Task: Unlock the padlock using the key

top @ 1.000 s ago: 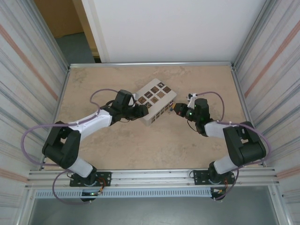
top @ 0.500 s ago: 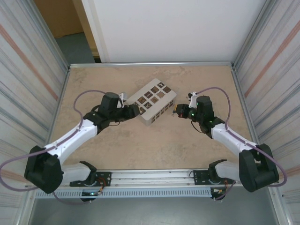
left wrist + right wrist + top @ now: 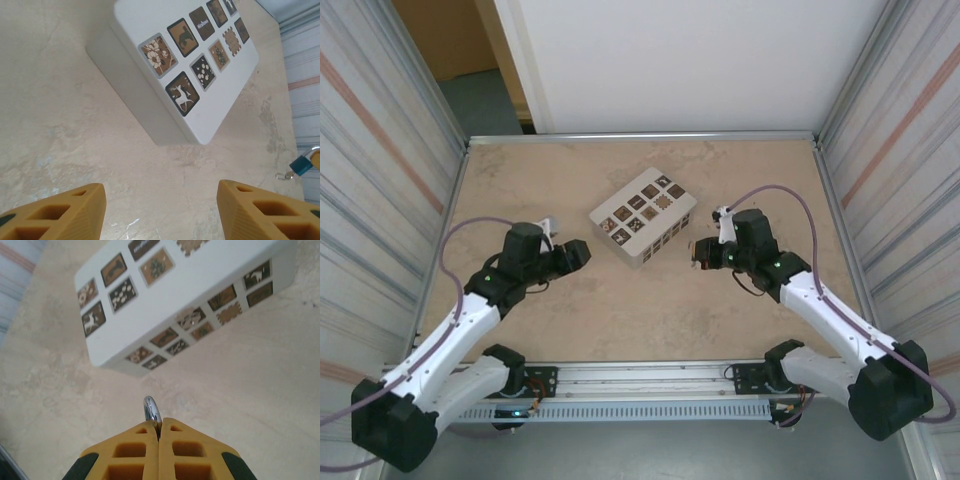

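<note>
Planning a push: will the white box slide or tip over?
The white box is low and wide, lying flat on the table, so it probably slides rather than tips. Its smooth walls look slippery to grip.

The left arm point(image 3: 460, 325) stretches from the near edge of the table point(image 3: 620, 320) over its left half. The left gripper point(image 3: 161, 186) is raised above the table, its fingers point(image 3: 60, 215) spread wide with nothing between them. The right arm point(image 3: 825, 310) angles in from the near right corner, and the right gripper point(image 3: 159, 421) is clamped tight on the shackle of the padlock point(image 3: 151, 412).
</note>
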